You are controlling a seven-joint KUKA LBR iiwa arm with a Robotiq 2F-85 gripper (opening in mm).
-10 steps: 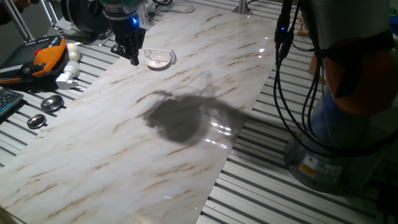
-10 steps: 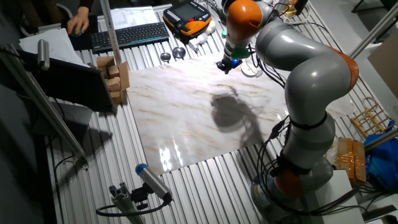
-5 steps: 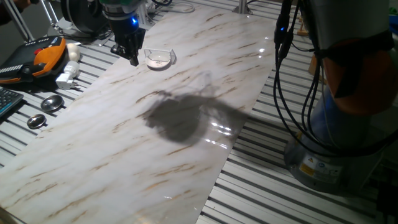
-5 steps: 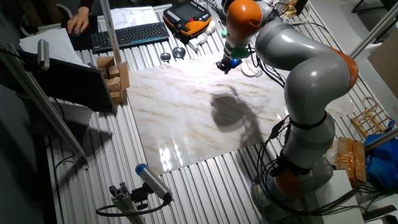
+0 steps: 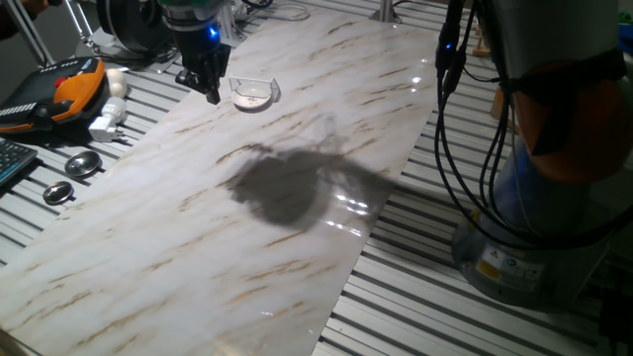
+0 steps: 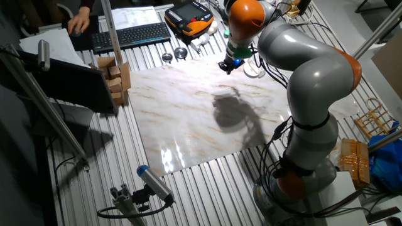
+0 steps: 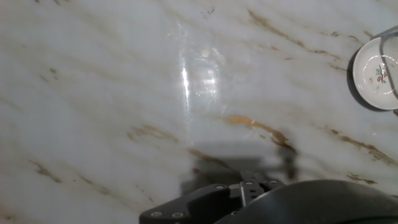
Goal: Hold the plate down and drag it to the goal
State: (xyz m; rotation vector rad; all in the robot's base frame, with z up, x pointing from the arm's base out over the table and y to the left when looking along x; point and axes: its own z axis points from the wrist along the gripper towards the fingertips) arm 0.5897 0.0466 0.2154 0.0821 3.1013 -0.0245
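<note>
Small round white glazed plate [image 5: 251, 94] inside clear plastic bracket [image 5: 267, 87], far edge of glossy veined marble slab [image 5: 247, 218]. Black two-finger gripper [image 5: 212, 96] beside it, empty; fully closed.

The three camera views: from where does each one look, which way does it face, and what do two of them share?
One fixed view: well above one end of the marble table, looking down along it; shows the gripper, the plate beside it and the arm's base.
The other fixed view: high above a table corner, looking down; shows the whole arm and gripper.
Hand view: on the hand, facing down at the marble; the plate lies at the right edge, dark hand parts at the bottom.
Both fixed views share the orange-black pendant and the metal discs.
</note>
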